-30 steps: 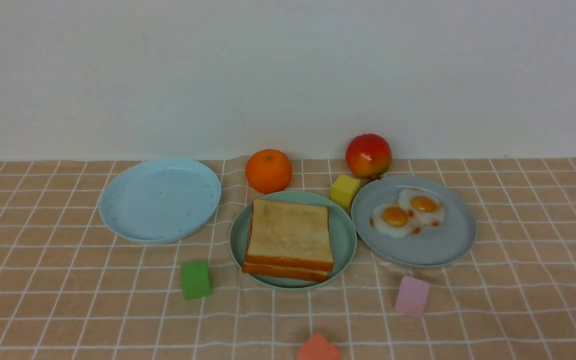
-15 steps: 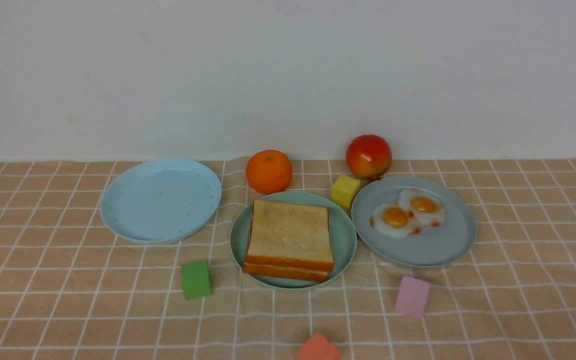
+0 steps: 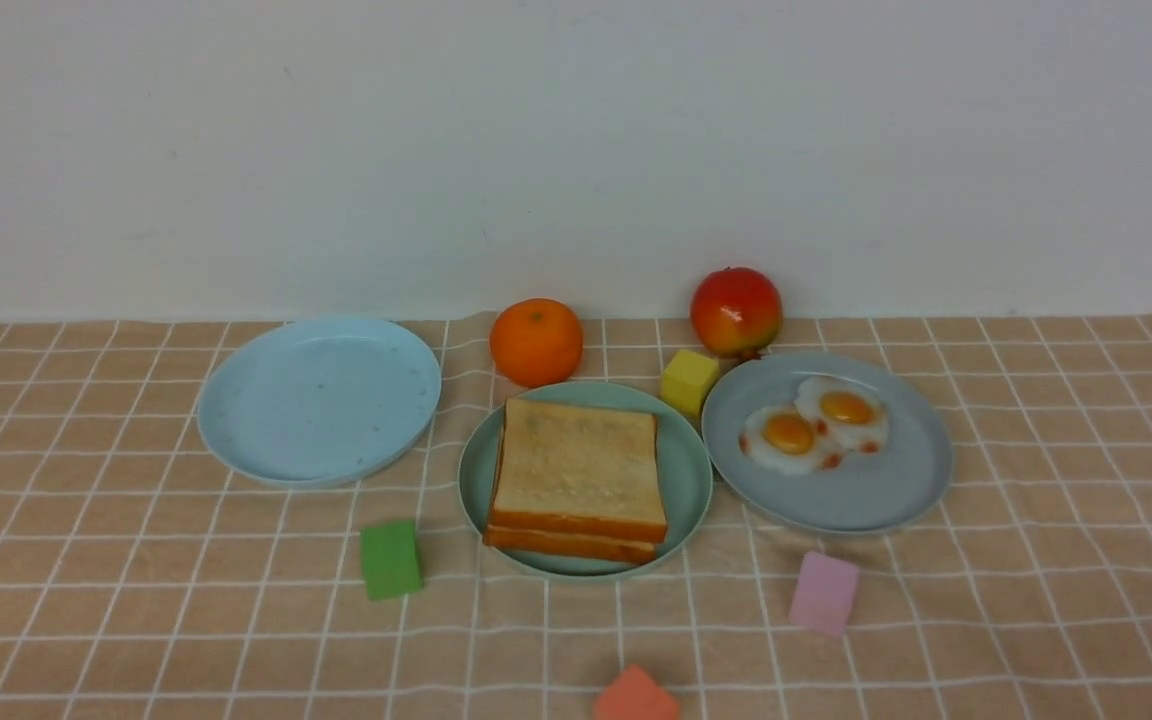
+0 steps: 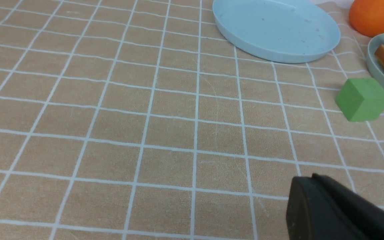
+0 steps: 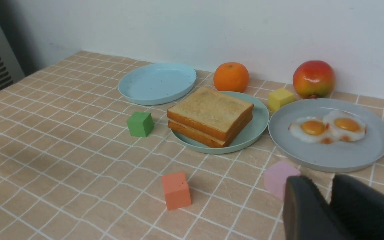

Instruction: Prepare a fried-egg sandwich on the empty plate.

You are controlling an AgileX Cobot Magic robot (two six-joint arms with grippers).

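Observation:
Two thick toast slices (image 3: 576,465) lie stacked on the teal-green plate (image 3: 688,470) at the table's middle. In the right wrist view a thin pale line shows between the slices (image 5: 210,108) on that plate (image 5: 255,124). Neither gripper appears in the front view. My left gripper (image 4: 307,178) hangs shut over bare cloth, with nothing in it, left of the green cube (image 4: 362,99). My right gripper (image 5: 327,182) stands slightly open and holds nothing, near the pink cube (image 5: 275,178) and the front of the grey-blue plate (image 5: 328,160).
A pale blue plate (image 3: 321,400) lies at the left. The grey-blue plate (image 3: 836,495) at the right holds two fried eggs (image 3: 816,425). An orange (image 3: 536,342), an apple (image 3: 736,310) and a yellow cube (image 3: 689,380) stand behind. Green (image 3: 391,558), pink (image 3: 824,593) and orange-red (image 3: 636,697) cubes lie in front.

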